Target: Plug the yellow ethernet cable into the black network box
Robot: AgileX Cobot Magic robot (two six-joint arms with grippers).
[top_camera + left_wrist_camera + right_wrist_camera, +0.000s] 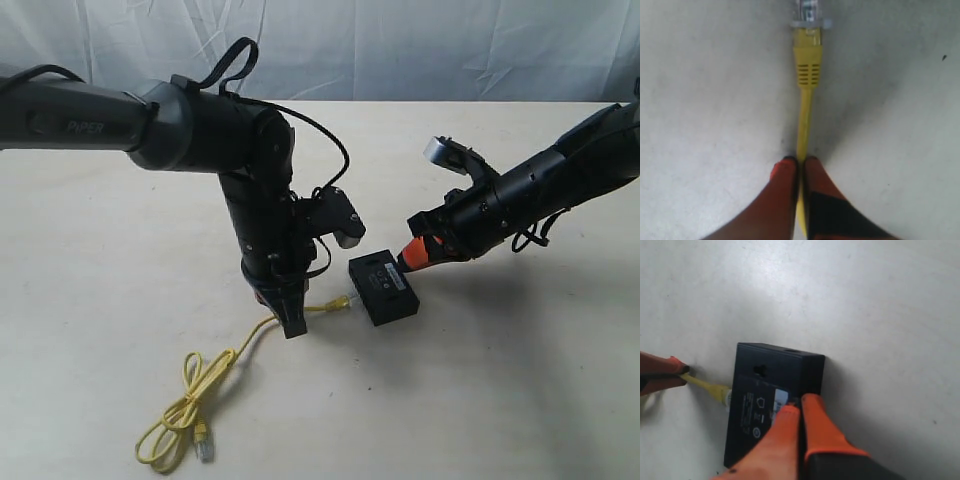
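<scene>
The black network box (pixel 382 288) lies flat on the table, label up. My left gripper (pixel 290 322) is shut on the yellow ethernet cable (pixel 318 309) a short way behind its plug (pixel 343 301). The plug points at the box's near side and sits close to it. In the left wrist view the fingers (pixel 785 175) pinch the cable (pixel 804 120), and the clear plug (pixel 809 10) is at the frame's edge. My right gripper (pixel 800 402) is shut, its orange tips resting on the top of the box (pixel 747 415) near its edge. The plug (pixel 726 397) meets the box's side; whether it is in a port cannot be told.
The rest of the cable lies in a loose coil (pixel 185 410) near the table's front edge, with its other plug (pixel 203 443) beside it. A white cloth backdrop (pixel 400 45) hangs behind the table. Both arms lean in over the middle.
</scene>
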